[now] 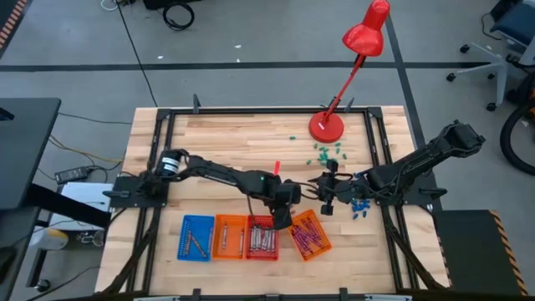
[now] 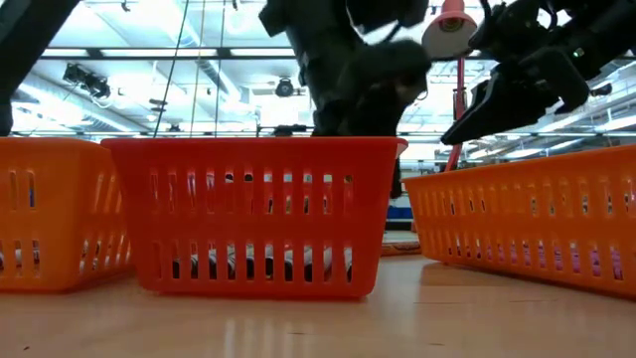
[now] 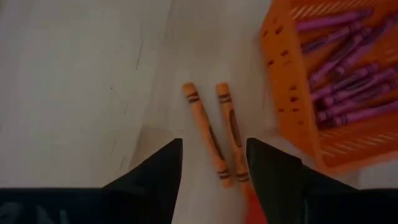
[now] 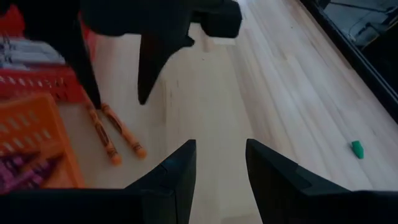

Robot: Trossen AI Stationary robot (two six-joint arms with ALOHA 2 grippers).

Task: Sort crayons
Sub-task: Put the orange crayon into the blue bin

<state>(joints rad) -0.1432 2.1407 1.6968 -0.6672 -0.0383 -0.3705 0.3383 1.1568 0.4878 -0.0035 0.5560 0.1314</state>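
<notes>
1. The left gripper [image 3: 212, 163] hangs released over two orange crayons [image 3: 216, 134] lying side by side on the wooden surface [image 1: 242, 142], its fingers apart to either side of them.
2. The crayons lie just beside the orange basket of purple crayons [image 3: 339, 81] and near the red basket [image 1: 262, 238].
3. The right gripper [image 4: 220, 163] waits nearby, spread and empty.
</notes>
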